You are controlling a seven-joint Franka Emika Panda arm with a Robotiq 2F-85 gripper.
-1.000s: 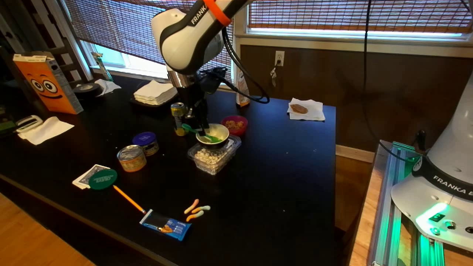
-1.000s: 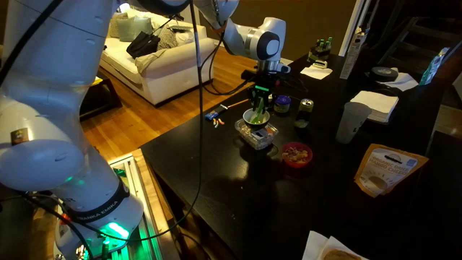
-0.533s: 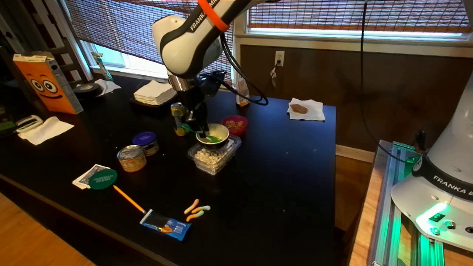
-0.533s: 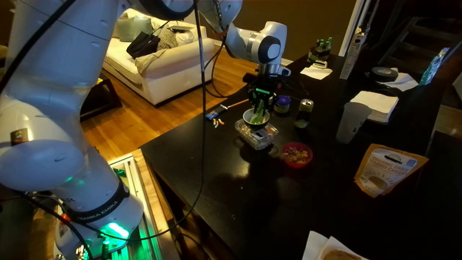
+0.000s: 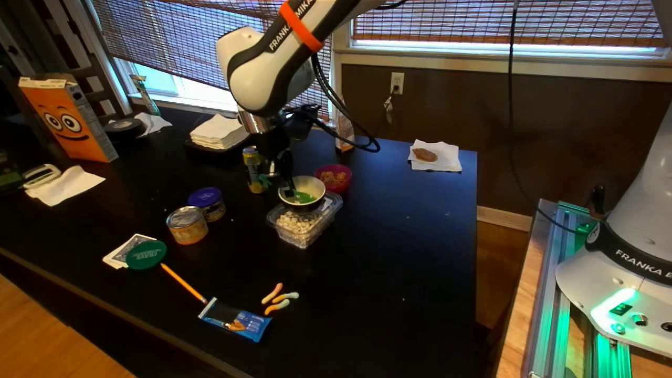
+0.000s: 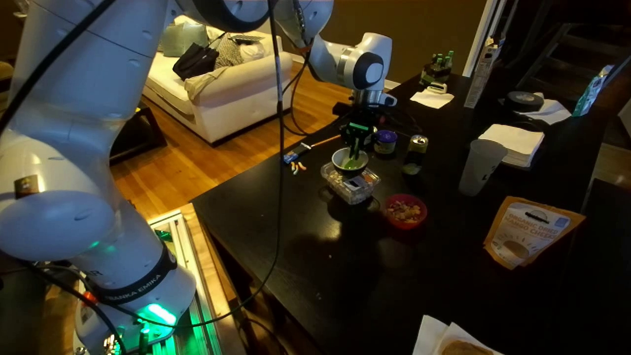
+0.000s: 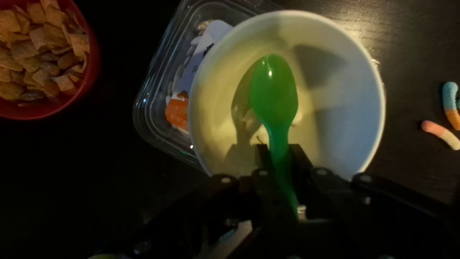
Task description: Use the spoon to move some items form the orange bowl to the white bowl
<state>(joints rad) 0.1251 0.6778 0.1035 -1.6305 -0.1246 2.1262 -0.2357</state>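
Observation:
My gripper (image 7: pixel 278 149) is shut on the handle of a green plastic spoon (image 7: pixel 275 86). It also shows in both exterior views, above the near rim of the white bowl (image 5: pixel 316 185) (image 6: pixel 337 162). The spoon's head is inside or just over the white bowl (image 7: pixel 345 118), with nothing visible on it. A few pale pieces (image 7: pixel 264 135) lie in the bowl, partly hidden under the spoon. The white bowl stands on a clear plastic box (image 5: pixel 302 228) (image 7: pixel 154 118). The orange bowl (image 5: pixel 344 186) (image 6: pixel 409 225) (image 7: pixel 88 90), red-looking, holds brown flakes and nuts.
A yellow can (image 5: pixel 253 168) (image 6: pixel 415 155) stands beside the gripper. A blue-lidded jar (image 5: pixel 206 202) and a tin (image 5: pixel 187 226) stand nearby. Gummy worms (image 5: pixel 278 300) lie on the table. A clear cup (image 6: pixel 480 167) and a mango bag (image 6: pixel 532 234) stand farther off.
The arm has sunk a little and the gripper has tilted slightly. The spoon has turned with it, its head still at the white bowl. The bowls have not moved.

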